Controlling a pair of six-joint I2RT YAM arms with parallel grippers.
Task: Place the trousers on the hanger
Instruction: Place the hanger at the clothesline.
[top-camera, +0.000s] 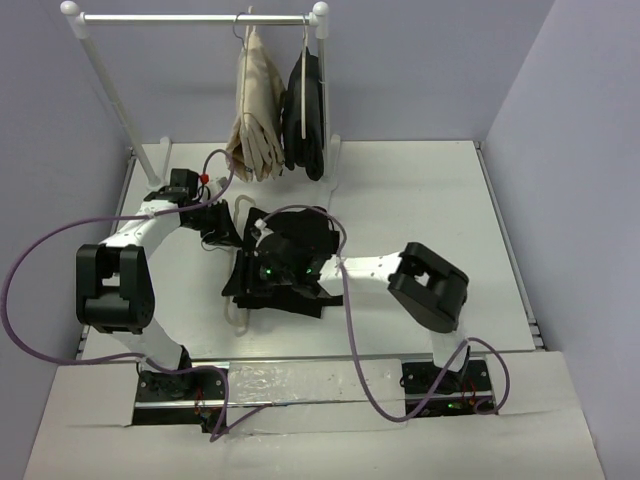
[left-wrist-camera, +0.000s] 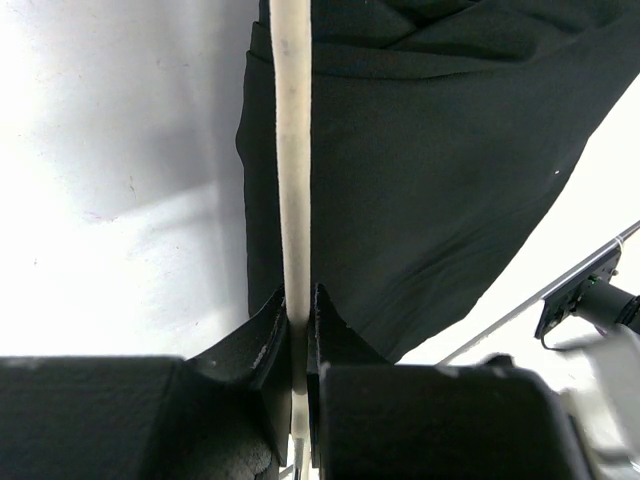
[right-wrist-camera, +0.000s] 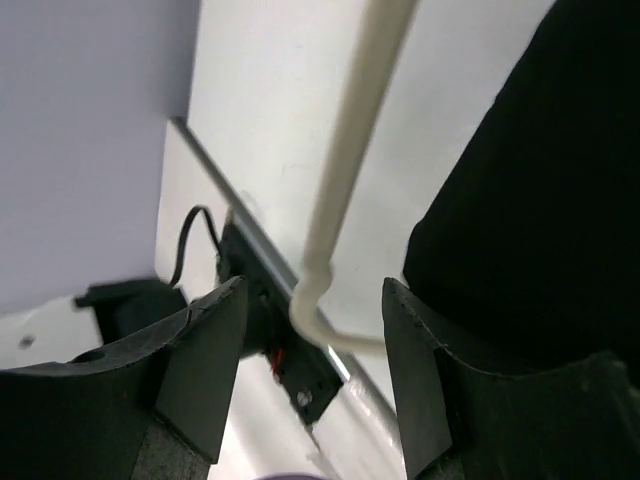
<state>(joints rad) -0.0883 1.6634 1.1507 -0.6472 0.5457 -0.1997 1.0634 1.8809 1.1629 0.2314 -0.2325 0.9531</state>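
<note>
I count two arms of mine, three hangers and three garments. Two of the garments hang on the rail (top-camera: 190, 18) at 12 o'clock, the beige trousers (top-camera: 255, 120) and a smaller black garment (top-camera: 307, 115). The trousers (left-wrist-camera: 420, 180) are plain black, limp and creased, heaped near the middle of the table (top-camera: 420, 190) between my wrists. Only the left wrist view shows my left gripper (left-wrist-camera: 300, 305) clamped on the hanger (left-wrist-camera: 293, 150), whose thin cream bar runs from 6 to 12 o'clock along the cloth's edge. Only the right wrist view shows my right gripper (right-wrist-camera: 312, 290) spread wide, the hanger's bent corner between the fingers and black cloth at 3 o'clock.
</note>
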